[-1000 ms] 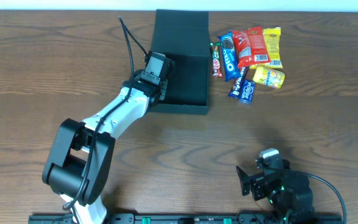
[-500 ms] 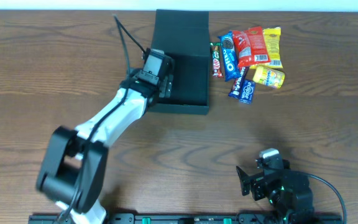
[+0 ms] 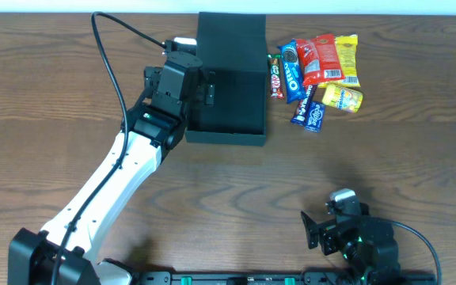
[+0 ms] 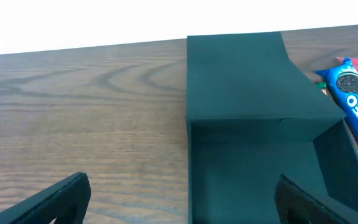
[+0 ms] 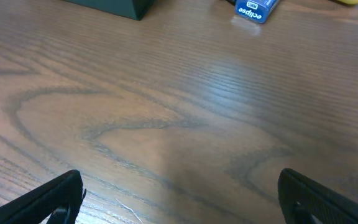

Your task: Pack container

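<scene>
1. The container (image 3: 244, 119) (image 4: 253, 168), a matte black box bearing no writing, sits at the far middle of the wood-grain table (image 3: 418, 158). Its flap lid (image 3: 232, 39) (image 4: 247, 78) is thrown open on the side away from me.
2. With the lid back, the box's long axis runs from my side of the table toward the far edge, with the open tray nearer and the hinge across the middle.
3. My left gripper (image 3: 209, 89) (image 4: 179, 208) hangs at the container's left wall, jaws spread wide and gripping nothing. In the wrist view one finger is over bare table and the other over the tray.
4. Just right of the box lies a cluster of snack packets. A blue packet (image 3: 291, 71) (image 4: 356, 102) reads "OREO".
5. A small blue packet (image 3: 309, 115) (image 5: 253, 9) reads "eclipse" in my right wrist view.
6. A dark bar (image 3: 275, 77) touching or almost touching the box's right wall, a red packet (image 3: 323, 57) and a yellow packet (image 3: 343, 97) carry print too small to read.
7. My right gripper (image 3: 317, 229) (image 5: 182, 205) rests low at the near right, well apart from the box, jaws wide over bare wood.
8. A black cable (image 3: 113, 47) arcs above my left arm.
</scene>
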`<state>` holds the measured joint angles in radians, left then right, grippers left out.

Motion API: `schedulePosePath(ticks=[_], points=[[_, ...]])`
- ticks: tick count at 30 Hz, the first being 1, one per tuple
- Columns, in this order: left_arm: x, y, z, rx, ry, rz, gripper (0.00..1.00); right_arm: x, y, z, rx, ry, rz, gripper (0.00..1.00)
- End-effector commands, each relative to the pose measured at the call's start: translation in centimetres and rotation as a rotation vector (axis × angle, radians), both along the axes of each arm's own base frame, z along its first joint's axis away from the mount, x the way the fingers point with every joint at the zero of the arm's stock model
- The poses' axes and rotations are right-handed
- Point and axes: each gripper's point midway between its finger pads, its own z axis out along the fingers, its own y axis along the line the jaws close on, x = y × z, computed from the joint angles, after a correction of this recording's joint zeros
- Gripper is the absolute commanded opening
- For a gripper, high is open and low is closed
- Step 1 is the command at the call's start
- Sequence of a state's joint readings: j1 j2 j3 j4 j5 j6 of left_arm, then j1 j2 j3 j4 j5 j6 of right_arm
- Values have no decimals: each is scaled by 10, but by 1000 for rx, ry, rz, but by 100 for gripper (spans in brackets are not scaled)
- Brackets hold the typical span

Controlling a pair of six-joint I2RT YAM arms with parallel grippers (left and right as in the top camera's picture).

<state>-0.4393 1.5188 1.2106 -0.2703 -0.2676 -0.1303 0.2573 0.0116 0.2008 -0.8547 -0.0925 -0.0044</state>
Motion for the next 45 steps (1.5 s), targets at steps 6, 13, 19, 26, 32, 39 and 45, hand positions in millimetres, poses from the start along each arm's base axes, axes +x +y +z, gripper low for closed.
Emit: schedulePosePath(ticks=[6,13,19,26,32,39,45], points=[[2,0,3,-5,-2,5,95,2,-8,-2,-26,-4,-41,99],[1,1,2,-2,4,5,95,3,-8,-1,-24,-12,-41,99],[1,1,1,1,7,5,95,29,17,56,317,-163,-99,99],[0,0,0,28,11,-23,95,33,21,69,847,25,-378,99],[-1,-5,-1,11,18,-46,95,43,13,89,912,-58,-415,99],[-1,-5,0,11,17,-46,95,64,18,113,844,-164,-339,99],[1,1,0,11,18,-31,95,106,22,111,615,-61,-298,99]])
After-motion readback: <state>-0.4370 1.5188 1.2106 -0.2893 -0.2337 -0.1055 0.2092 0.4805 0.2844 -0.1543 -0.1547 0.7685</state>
